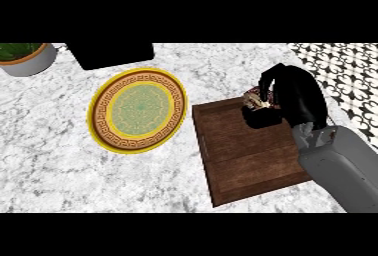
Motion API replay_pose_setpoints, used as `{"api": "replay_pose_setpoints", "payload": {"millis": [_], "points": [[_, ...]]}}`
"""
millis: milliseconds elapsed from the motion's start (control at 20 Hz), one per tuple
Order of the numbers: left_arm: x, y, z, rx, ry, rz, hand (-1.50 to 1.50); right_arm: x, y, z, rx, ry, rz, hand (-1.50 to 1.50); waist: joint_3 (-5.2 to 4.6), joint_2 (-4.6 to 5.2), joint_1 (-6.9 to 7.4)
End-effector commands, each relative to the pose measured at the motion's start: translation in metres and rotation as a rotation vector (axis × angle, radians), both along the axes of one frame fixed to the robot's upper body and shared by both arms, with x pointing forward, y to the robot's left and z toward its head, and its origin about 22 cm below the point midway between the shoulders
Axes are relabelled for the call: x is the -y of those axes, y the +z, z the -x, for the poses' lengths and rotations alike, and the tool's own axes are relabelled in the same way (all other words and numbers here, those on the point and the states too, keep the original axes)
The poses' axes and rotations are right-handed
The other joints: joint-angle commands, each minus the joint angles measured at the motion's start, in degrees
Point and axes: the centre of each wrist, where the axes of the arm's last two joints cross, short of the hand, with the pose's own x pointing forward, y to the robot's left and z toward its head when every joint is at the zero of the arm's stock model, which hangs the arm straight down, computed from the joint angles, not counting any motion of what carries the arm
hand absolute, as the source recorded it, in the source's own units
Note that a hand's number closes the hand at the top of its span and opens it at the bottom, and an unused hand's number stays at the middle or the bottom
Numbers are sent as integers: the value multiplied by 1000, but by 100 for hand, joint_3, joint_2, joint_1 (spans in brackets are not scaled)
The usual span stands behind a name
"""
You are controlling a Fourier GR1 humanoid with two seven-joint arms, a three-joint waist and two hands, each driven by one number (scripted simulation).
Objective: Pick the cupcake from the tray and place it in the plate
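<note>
At the near right, the brown tray (247, 160) is lying on the marble counter (59, 165); over its far edge the right hand (295, 97) is curling round the cupcake (256, 102). Left, the plate (138, 110) is sitting apart.

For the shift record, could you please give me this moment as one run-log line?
phase: grasp | right hand: curled round cupcake over tray | plate: left of tray, bare | left hand: unseen

Grey potted plant (26, 57) at far left corner; black box (114, 54) just beside it; patterned black-and-white surface (343, 70) far right
</note>
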Motion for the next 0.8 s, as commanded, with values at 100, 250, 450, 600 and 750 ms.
{"api": "replay_pose_setpoints", "payload": {"millis": [100, 250, 450, 600, 750], "points": [[13, 39, -94, 626, -201, 1, 0, -38, 14, 9, 67, 32, -78, 150, 7, 152, 117], [12, 38, -102, 652, -221, 0, 0, -52, 23, 10, 80, 31, -114, 150, 0, 192, 203], [7, 39, -111, 675, -254, -10, 0, -74, 22, 13, 66, 35, -159, 150, 2, 269, 347], [8, 37, -118, 700, -258, -4, 0, -83, 20, 8, 51, 6, -170, 150, -1, 341, 409], [6, 37, -123, 705, -276, 1, 0, -94, 15, 5, 35, -10, -165, 150, -1, 403, 485]]}}
